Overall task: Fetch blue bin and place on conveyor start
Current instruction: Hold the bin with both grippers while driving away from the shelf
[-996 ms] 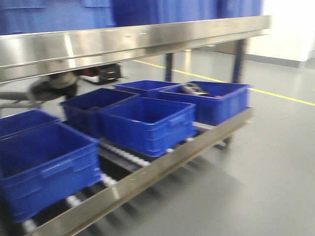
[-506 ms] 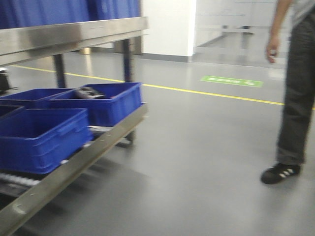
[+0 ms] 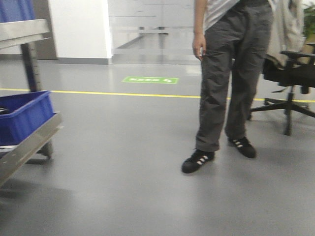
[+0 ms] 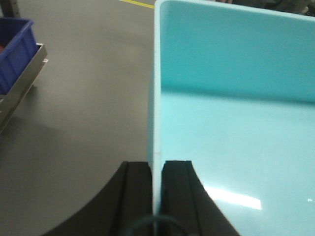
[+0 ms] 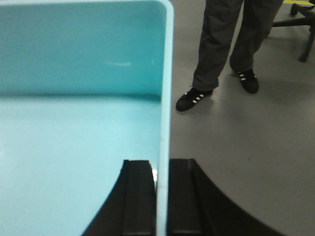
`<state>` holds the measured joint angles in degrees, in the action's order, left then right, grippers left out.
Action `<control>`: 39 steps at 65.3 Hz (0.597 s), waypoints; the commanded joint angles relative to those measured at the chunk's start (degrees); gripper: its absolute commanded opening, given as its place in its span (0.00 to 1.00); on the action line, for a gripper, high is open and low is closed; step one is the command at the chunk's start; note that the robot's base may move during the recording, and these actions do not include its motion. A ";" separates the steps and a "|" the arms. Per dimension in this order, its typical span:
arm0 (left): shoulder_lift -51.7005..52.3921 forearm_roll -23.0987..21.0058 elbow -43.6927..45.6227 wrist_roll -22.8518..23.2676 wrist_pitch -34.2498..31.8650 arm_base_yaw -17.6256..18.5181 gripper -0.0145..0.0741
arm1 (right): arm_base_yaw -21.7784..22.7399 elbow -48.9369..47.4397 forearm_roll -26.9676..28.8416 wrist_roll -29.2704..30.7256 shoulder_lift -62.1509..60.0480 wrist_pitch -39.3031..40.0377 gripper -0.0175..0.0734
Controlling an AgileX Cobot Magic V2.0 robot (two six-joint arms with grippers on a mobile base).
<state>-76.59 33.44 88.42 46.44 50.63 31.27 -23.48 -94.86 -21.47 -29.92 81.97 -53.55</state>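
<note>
Pale blue bin (image 4: 231,128) — held between the two arms, one side wall in each gripper. The inside is smooth and bare, with a thin rim and rounded corners.

Left gripper (image 4: 157,166) — one black finger inside the bin's left wall and one outside, jaws clamped on the thin wall.

Right gripper (image 5: 161,169) — the same hold on the right wall, jaws pressed together on it from both sides.

Floor (image 3: 123,172) — plain grey, seen beside the bin in both wrist views.

Person (image 3: 231,73) — standing right of centre in the front view, in grey trousers and black shoes with white stripes. The legs also show in the right wrist view, beyond the bin's right wall.

Office chair (image 3: 290,73) — black, at the far right behind the person.

Dark blue bin (image 3: 22,115) — on a steel rack (image 3: 29,142) at the left edge, well apart from the pale blue bin.

Yellow line (image 3: 123,93) and green marking (image 3: 150,79) — on the floor further back.
</note>
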 commanded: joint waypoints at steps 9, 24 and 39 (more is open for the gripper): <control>0.69 1.52 0.38 0.40 -1.97 0.39 0.04 | 0.02 -0.24 -1.37 0.22 -0.84 1.75 0.02; 0.69 1.52 0.38 0.40 -1.97 0.39 0.04 | 0.02 -0.24 -1.37 0.22 -0.84 1.75 0.02; 0.69 1.52 0.38 0.40 -1.97 0.39 0.04 | 0.02 -0.24 -1.37 0.22 -0.84 1.75 0.02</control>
<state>-76.59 33.44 88.42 46.44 50.63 31.27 -23.48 -94.86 -21.47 -29.92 81.97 -53.55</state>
